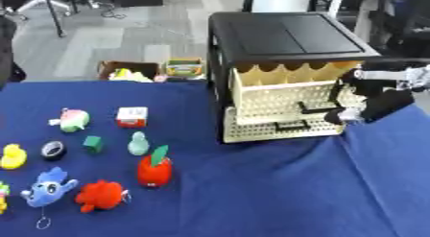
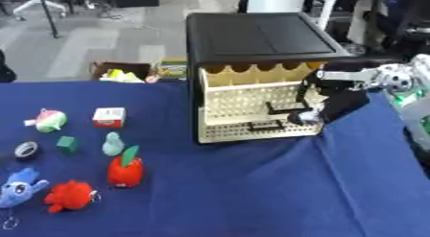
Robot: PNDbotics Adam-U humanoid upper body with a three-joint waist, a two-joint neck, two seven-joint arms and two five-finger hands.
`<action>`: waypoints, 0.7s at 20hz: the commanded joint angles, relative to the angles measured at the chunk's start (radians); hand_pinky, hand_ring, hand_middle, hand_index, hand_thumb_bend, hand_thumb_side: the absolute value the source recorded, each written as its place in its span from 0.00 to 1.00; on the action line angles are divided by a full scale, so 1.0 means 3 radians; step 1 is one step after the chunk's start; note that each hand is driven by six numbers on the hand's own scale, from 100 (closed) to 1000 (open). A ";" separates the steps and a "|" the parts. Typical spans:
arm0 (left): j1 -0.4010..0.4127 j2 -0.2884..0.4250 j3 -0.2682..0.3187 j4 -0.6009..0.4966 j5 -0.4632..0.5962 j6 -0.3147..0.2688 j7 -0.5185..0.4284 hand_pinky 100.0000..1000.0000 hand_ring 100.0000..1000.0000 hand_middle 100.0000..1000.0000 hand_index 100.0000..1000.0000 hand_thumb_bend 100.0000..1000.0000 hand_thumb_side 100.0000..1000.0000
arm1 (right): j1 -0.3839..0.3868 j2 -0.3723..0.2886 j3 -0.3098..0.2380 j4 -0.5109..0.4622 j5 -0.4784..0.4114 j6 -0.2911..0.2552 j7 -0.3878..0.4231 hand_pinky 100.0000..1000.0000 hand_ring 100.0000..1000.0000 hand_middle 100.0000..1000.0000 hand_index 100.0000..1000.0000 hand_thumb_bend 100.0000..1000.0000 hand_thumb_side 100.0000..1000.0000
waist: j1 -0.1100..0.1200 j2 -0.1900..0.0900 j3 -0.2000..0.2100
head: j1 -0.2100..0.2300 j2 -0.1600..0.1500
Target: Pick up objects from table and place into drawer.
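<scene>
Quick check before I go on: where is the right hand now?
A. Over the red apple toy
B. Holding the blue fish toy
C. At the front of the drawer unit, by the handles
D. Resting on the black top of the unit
C: the right hand is against the cream front of the drawer unit, beside the handles; the toys lie untouched on the cloth.

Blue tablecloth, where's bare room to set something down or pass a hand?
The blue tablecloth is bare in front of the drawer unit and right of the red apple toy. The left side is crowded with toys. The right hand occupies the drawer front.
</scene>
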 commanded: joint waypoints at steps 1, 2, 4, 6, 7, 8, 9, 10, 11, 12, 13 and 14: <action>-0.0048 0.0082 0.0047 -0.0041 0.0009 0.0000 0.0014 0.58 0.84 0.66 0.79 0.00 0.72 | -0.0060 -0.0095 -0.0018 -0.0057 0.0019 -0.0003 -0.0009 0.00 0.06 0.00 0.77 0.33 0.61 | 0.0002 -0.0067 0.0002 | -0.0023 -0.0019; -0.0047 0.0081 0.0048 -0.0041 0.0009 0.0000 0.0016 0.58 0.84 0.66 0.79 0.00 0.72 | -0.0057 -0.0092 -0.0018 -0.0056 0.0015 -0.0003 -0.0009 0.00 0.06 0.00 0.78 0.34 0.62 | 0.0004 -0.0069 0.0002 | -0.0030 -0.0018; -0.0045 0.0078 0.0047 -0.0041 0.0009 0.0000 0.0015 0.58 0.84 0.66 0.79 0.00 0.72 | -0.0059 -0.0082 -0.0028 -0.0063 0.0014 0.0005 -0.0009 0.00 0.06 0.00 0.80 0.36 0.62 | 0.0007 -0.0073 0.0002 | -0.0047 0.0010; -0.0043 0.0076 0.0047 -0.0041 0.0009 -0.0003 0.0015 0.58 0.84 0.66 0.79 0.00 0.72 | -0.0059 -0.0080 -0.0032 -0.0072 0.0016 0.0013 -0.0009 0.00 0.06 0.00 0.80 0.37 0.62 | 0.0012 -0.0077 0.0002 | -0.0071 0.0049; -0.0040 0.0077 0.0047 -0.0041 0.0008 -0.0004 0.0015 0.58 0.84 0.66 0.79 0.00 0.72 | -0.0059 -0.0080 -0.0033 -0.0076 0.0021 0.0016 -0.0009 0.00 0.06 0.00 0.80 0.37 0.62 | 0.0014 -0.0080 0.0004 | -0.0079 0.0070; -0.0038 0.0077 0.0048 -0.0041 0.0007 -0.0005 0.0016 0.58 0.84 0.66 0.79 0.00 0.72 | -0.0056 -0.0081 -0.0033 -0.0081 0.0025 0.0017 -0.0009 0.00 0.06 0.00 0.80 0.38 0.62 | 0.0016 -0.0081 0.0006 | -0.0085 0.0088; -0.0037 0.0078 0.0049 -0.0041 0.0006 -0.0008 0.0017 0.58 0.84 0.66 0.79 0.00 0.71 | -0.0051 -0.0085 -0.0032 -0.0087 0.0026 0.0017 -0.0009 0.00 0.06 0.00 0.80 0.38 0.62 | 0.0019 -0.0082 0.0008 | -0.0089 0.0103; -0.0035 0.0078 0.0049 -0.0041 0.0004 -0.0010 0.0018 0.58 0.84 0.66 0.79 0.00 0.71 | -0.0048 -0.0088 -0.0032 -0.0092 0.0027 0.0015 -0.0009 0.00 0.06 0.00 0.80 0.38 0.62 | 0.0020 -0.0084 0.0010 | -0.0092 0.0116; -0.0033 0.0079 0.0048 -0.0041 0.0002 -0.0011 0.0018 0.58 0.84 0.66 0.79 0.00 0.71 | -0.0047 -0.0091 -0.0036 -0.0099 0.0029 0.0016 -0.0009 0.00 0.06 0.00 0.80 0.38 0.62 | 0.0022 -0.0085 0.0011 | -0.0094 0.0123; -0.0031 0.0079 0.0048 -0.0041 0.0000 -0.0011 0.0018 0.58 0.84 0.66 0.79 0.00 0.71 | -0.0045 -0.0094 -0.0040 -0.0106 0.0030 0.0017 -0.0009 0.00 0.06 0.00 0.80 0.38 0.62 | 0.0023 -0.0085 0.0011 | -0.0096 0.0126; -0.0031 0.0078 0.0048 -0.0041 -0.0001 -0.0011 0.0019 0.58 0.84 0.66 0.79 0.00 0.72 | -0.0042 -0.0096 -0.0037 -0.0109 0.0027 0.0017 -0.0009 0.00 0.06 0.00 0.79 0.38 0.62 | 0.0023 -0.0085 0.0012 | -0.0097 0.0124; -0.0030 0.0077 0.0047 -0.0041 -0.0002 -0.0012 0.0020 0.58 0.84 0.66 0.79 0.00 0.72 | -0.0041 -0.0098 -0.0037 -0.0112 0.0023 0.0018 -0.0009 0.00 0.06 0.00 0.79 0.38 0.62 | 0.0023 -0.0085 0.0013 | -0.0096 0.0125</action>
